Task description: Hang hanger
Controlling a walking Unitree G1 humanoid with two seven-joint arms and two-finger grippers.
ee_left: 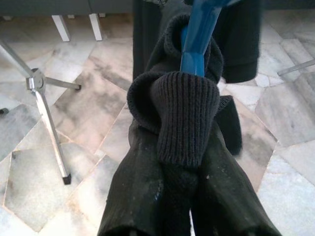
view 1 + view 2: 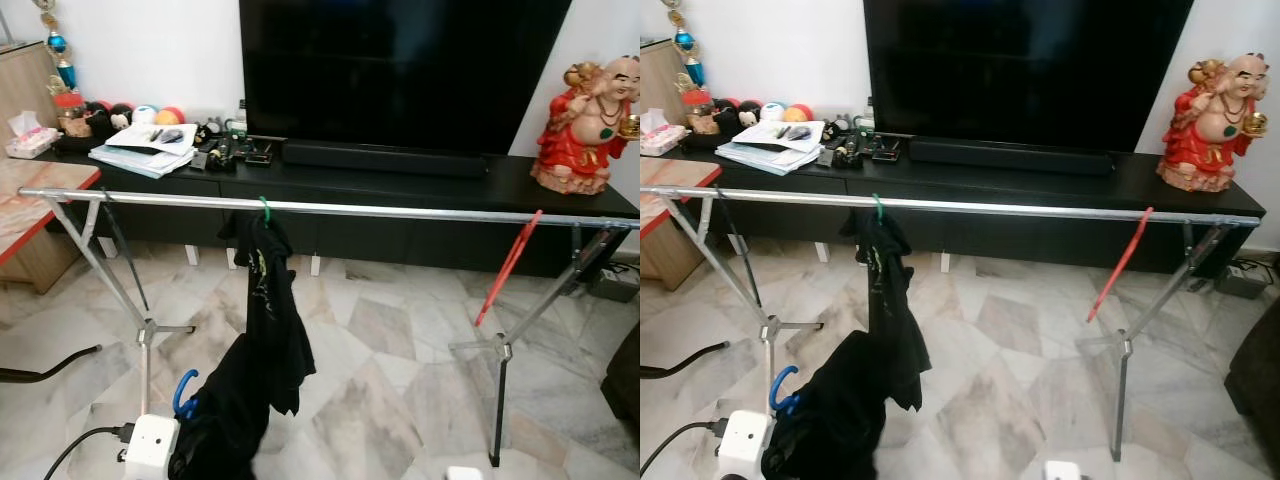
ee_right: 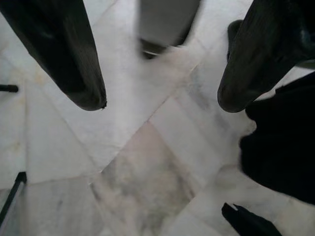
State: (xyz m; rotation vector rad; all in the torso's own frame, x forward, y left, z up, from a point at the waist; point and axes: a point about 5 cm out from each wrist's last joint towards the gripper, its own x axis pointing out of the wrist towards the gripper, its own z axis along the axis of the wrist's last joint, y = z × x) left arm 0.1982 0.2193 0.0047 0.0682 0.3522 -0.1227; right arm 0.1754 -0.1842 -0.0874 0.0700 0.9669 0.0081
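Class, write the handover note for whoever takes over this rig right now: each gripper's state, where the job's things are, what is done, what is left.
Left gripper: shut on the dark garment on the blue hanger, held low, below the rail.
Right gripper: open, holding nothing, over the marble floor.
Done: a black garment on a green hanger already hangs on the rail; a red hanger hangs further right.
Left: lift the blue hanger's hook over the rail, then release.

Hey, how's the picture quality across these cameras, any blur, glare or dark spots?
Left eye view: evenly lit and sharp, faint sheen on the silver metal clothes rail. Left wrist view: the black knitted garment on the blue plastic hanger is crisp. Right wrist view: soft throughout, open black fingers blurred, pale marble floor washed out.
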